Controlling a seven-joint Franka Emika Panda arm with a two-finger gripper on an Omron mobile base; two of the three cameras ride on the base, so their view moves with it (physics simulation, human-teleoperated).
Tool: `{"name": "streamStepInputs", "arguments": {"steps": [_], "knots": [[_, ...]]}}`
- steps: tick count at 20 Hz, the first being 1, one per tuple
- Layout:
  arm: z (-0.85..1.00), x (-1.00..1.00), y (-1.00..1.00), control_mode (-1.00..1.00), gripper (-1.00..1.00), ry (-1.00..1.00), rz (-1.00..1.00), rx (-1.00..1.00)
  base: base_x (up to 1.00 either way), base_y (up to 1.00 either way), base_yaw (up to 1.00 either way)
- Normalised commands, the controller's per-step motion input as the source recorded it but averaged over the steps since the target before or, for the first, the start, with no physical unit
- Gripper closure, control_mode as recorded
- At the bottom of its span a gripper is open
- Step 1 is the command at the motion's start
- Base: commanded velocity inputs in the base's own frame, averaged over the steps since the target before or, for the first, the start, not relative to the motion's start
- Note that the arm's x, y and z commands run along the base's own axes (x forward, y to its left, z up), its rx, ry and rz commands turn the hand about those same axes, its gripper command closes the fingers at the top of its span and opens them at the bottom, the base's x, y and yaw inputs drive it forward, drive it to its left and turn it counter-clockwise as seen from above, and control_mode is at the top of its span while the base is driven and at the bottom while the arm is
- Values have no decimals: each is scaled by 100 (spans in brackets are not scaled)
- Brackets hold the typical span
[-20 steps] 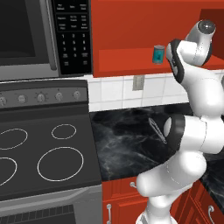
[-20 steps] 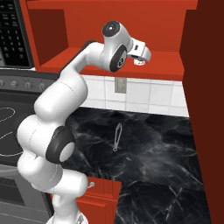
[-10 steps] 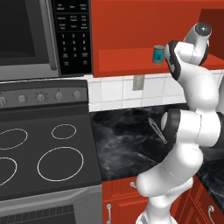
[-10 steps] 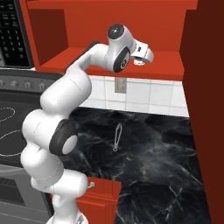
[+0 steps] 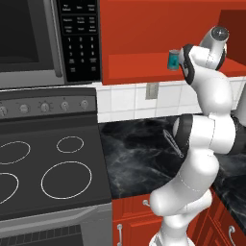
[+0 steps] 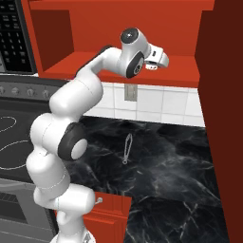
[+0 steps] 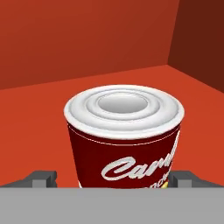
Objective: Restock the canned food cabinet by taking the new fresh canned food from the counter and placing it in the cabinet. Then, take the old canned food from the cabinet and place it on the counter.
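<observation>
Behind arm (image 5: 206, 96), cabinet (image 5: 144, 67) floor hidden.

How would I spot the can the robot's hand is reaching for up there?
Look inside the red-orange cabinet right of the microwave. On its floor, between the open gripper fingertips, stands the dark red can with white script. The teal can on the same shelf is blue-green.

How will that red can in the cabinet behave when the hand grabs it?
The red can looks rigid, so it should hold its shape. Its smooth round side may slip in a loose grip. It stands upright on the cabinet floor; knocked over, it would likely roll.
</observation>
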Motion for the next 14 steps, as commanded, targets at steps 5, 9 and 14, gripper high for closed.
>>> {"name": "streamStepInputs", "arguments": {"steps": [5, 9, 14], "knots": [[-6, 16, -4, -100, 100, 0, 0, 0, 0, 0, 0], [0, 0, 0, -100, 100, 0, 0, 0, 0, 0, 0], [0, -23, 0, -100, 100, -2, 1, 0, 0, 0, 0]]}}
